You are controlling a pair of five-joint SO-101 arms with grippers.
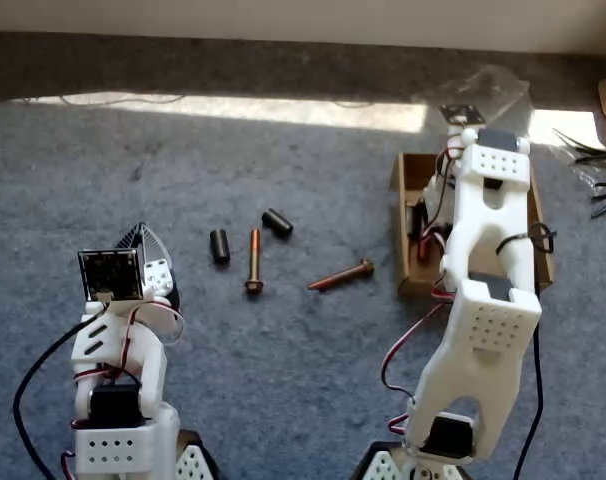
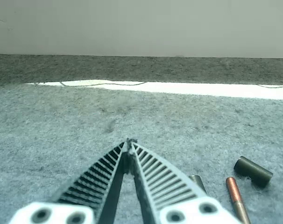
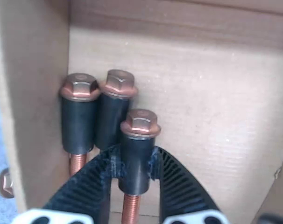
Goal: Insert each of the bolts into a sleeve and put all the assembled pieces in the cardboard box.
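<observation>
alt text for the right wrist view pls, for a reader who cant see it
The right gripper is closed on a black sleeve with a copper bolt through it, inside the cardboard box. Two more sleeved bolts rest side by side next to it, near a side wall of the box.

Count: 2 loose bolts [image 1: 254, 260] [image 1: 340, 276], 2 empty sleeves [image 1: 219, 246] [image 1: 277, 223], 3 assembled pieces [image 3: 79, 116] [image 3: 116, 109] [image 3: 139, 149] (bolt seated in sleeve) inside 1 cardboard box [image 3: 188, 116], and 2 arms [image 1: 123, 370] [image 1: 483, 300].
</observation>
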